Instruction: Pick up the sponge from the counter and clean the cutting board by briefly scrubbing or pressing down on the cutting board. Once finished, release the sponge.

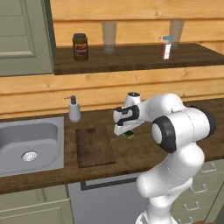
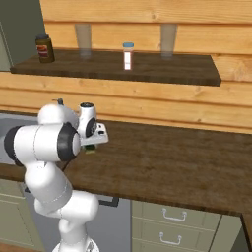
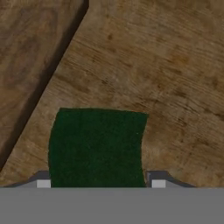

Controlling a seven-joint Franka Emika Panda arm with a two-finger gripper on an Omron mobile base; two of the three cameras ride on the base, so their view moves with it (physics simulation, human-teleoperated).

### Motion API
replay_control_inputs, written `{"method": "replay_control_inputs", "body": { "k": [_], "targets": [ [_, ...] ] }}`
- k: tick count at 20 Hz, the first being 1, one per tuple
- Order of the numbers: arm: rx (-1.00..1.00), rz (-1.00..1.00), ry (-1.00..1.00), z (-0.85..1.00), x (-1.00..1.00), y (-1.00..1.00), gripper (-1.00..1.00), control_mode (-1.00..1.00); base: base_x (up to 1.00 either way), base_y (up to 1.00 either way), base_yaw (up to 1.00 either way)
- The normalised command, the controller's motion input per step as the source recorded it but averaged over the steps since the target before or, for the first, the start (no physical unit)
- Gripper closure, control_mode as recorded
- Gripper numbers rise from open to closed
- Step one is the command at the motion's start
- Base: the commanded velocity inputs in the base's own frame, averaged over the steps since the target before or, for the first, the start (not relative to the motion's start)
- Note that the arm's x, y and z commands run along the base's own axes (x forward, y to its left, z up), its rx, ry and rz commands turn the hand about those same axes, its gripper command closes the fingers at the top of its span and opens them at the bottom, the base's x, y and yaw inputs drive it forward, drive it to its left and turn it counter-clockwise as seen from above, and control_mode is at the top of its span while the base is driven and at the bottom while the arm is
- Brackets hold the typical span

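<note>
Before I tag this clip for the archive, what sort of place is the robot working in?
A simulated home kitchen: a steel sink set into a wooden counter, a soap dispenser beside it, and a cutting board on the worktop.

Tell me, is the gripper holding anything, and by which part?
Cannot tell. The gripper has a finger at each side edge of the sponge, beside the cutting board, but contact isn't clear.
</note>
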Motion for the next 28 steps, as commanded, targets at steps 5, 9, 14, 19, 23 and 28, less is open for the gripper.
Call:
{"method": "replay_control_inputs", "body": {
  "k": [5, 9, 14, 19, 23, 28],
  "targets": [
    [0.00, 0.04, 0.00, 0.00, 0.02, 0.44, 1.00, -1.00, 0.00, 0.00, 0.00],
    [0.00, 0.05, 0.00, 0.00, 0.31, 0.61, 1.00, -1.00, 0.00, 0.00, 0.00],
    [0.00, 0.03, 0.00, 0.00, 0.52, 0.52, 1.00, -1.00, 0.00, 0.00, 0.00],
    [0.00, 0.02, 0.02, 0.00, 0.36, 0.29, 1.00, -1.00, 0.00, 0.00, 0.00],
    [0.00, 0.00, 0.00, -0.03, 0.14, 0.00, 1.00, -1.00, 0.00, 0.00, 0.00],
    [0.00, 0.00, 0.00, -0.16, 0.56, 0.01, 1.00, -1.00, 0.00, 0.00, 0.00]
  ]
}}
